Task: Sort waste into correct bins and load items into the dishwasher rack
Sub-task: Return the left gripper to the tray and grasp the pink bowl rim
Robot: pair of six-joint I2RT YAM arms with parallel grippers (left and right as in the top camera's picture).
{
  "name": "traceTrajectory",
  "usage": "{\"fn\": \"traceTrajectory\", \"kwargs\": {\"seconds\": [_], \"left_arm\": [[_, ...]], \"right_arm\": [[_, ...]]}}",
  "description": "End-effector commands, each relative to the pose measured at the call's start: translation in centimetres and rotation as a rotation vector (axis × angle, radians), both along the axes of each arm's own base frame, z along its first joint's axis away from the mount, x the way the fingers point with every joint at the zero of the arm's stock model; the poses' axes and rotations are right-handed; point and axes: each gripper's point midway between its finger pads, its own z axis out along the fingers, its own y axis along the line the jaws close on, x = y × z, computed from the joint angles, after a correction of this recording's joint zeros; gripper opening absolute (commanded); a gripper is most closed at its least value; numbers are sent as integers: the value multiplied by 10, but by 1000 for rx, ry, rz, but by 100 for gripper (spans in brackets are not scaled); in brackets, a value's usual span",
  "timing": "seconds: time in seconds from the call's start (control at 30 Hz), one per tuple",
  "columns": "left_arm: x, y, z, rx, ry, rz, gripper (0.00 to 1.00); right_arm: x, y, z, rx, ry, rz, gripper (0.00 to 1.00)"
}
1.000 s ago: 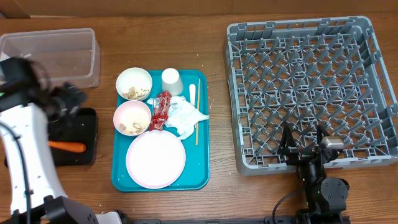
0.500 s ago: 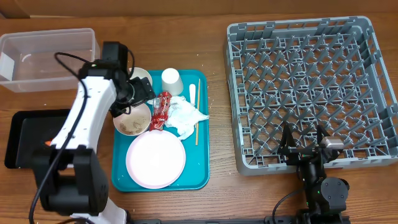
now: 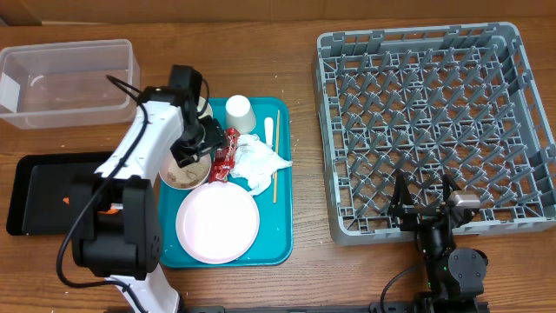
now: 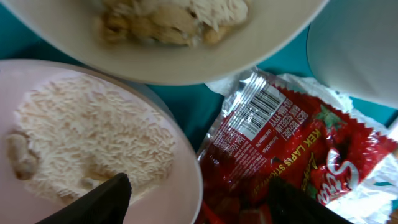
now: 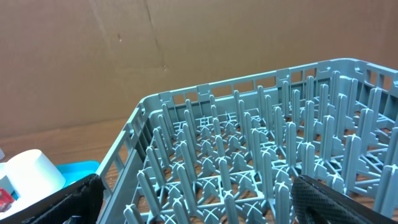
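Overhead straight down, L wrist tight on wrapper (image 4: 273,149), R wrist facing rack (image 5: 249,162)

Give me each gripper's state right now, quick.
Left gripper: open, empty, above the rice bowl rim and the red wrapper.
Right gripper: open, empty, at the dishwasher rack near edge.

Left arm (image 3: 139,148) extended up and rightward from base at near left edge, white link stretched out, wrist bent down. Left gripper (image 3: 193,148) pointed downward, jaws spread, dark fingertips (image 4: 104,200) well apart. Right arm (image 3: 452,261) folded low at near right edge. Right gripper (image 3: 425,198) roughly level, aimed forward, fingers (image 5: 339,200) wide apart, empty.
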Motion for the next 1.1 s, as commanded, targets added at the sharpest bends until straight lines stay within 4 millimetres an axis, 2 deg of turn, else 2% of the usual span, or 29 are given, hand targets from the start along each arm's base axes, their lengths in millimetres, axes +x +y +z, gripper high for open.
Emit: {"fn": "traceTrajectory", "kwargs": {"seconds": [0.0, 0.17, 0.3, 0.33, 0.5, 0.7, 0.83, 0.97, 1.03, 1.07], "left_arm": [[-6, 0, -14, 67, 38, -16, 72], [-9, 5, -23, 96, 65, -40, 70], [-5, 11, -23, 129, 50, -47, 66], [-5, 12, -23, 131, 50, -51, 63], [-6, 10, -23, 122, 52, -86, 34], [-11, 10, -23, 124, 72, -90, 31], [-14, 10, -23, 118, 84, -91, 21], [-16, 10, -23, 119, 93, -91, 18], [-17, 10, -23, 119, 97, -91, 12], [-17, 10, -22, 119, 98, -91, 5]], "right_arm": [[0, -2, -2, -4, -4, -9, 100], [0, -1, -2, -4, -4, -9, 100], [0, -2, -2, -4, -4, -9, 100], [0, -1, -2, -4, -4, -9, 100], [0, -2, -2, -4, -4, -9, 100], [0, -2, -2, -4, -4, -9, 100], [0, -1, -2, -4, -4, -9, 100], [0, -1, -2, -4, -4, -9, 100], [0, -2, -2, -4, -4, -9, 100], [0, -2, -2, -4, -4, -9, 100]]}}
